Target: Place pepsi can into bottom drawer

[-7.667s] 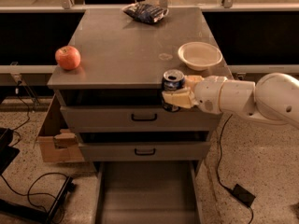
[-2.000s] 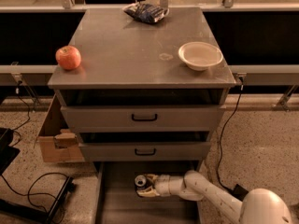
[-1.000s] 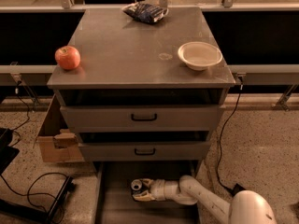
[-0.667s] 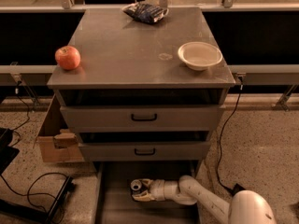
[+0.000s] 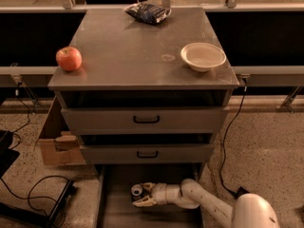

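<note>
The pepsi can [image 5: 137, 191] stands upright on the floor of the bottom drawer [image 5: 114, 208], which is pulled out at the foot of the cabinet. Its silver top faces up. My gripper [image 5: 141, 194] lies low inside the drawer, reaching in from the right. Its fingers [image 5: 143, 203] are spread, one on each side of the can, with a small gap showing at the near side. The arm [image 5: 204, 203] runs back to the lower right.
The two upper drawers [image 5: 146, 120] with black handles are shut. On the cabinet top sit a red apple [image 5: 69, 58], a white bowl [image 5: 203, 56] and a dark blue snack bag [image 5: 148, 12]. A cardboard box [image 5: 57, 144] and cables lie on the floor at the left.
Long ago the can was held up at the cabinet top's edge. Over the last two seconds it moved slightly left in the bottom drawer, and the fingers have now spread apart around it.
</note>
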### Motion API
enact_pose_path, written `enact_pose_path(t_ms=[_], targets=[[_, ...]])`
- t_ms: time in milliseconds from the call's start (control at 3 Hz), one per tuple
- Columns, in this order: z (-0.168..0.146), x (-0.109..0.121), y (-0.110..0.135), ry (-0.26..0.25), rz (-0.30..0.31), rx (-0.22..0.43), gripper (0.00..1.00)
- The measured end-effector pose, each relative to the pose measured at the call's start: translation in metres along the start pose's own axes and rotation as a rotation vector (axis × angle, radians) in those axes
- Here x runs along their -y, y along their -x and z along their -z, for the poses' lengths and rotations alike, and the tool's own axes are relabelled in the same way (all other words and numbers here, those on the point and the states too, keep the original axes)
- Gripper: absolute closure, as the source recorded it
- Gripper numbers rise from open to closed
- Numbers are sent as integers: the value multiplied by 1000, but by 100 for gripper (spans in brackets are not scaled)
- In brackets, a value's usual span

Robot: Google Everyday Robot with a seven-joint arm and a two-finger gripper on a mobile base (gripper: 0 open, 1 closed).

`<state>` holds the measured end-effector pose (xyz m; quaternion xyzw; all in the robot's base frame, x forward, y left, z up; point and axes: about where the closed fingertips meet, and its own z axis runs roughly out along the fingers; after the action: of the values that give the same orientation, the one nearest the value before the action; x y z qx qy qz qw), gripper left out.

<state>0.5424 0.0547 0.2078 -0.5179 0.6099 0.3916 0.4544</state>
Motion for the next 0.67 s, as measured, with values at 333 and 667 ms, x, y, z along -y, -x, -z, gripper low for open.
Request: enact_pose_path(t_ms=[333, 667], targets=[[-2, -1, 0, 3, -1, 1, 0], [-2, -1, 0, 3, -1, 1, 0]])
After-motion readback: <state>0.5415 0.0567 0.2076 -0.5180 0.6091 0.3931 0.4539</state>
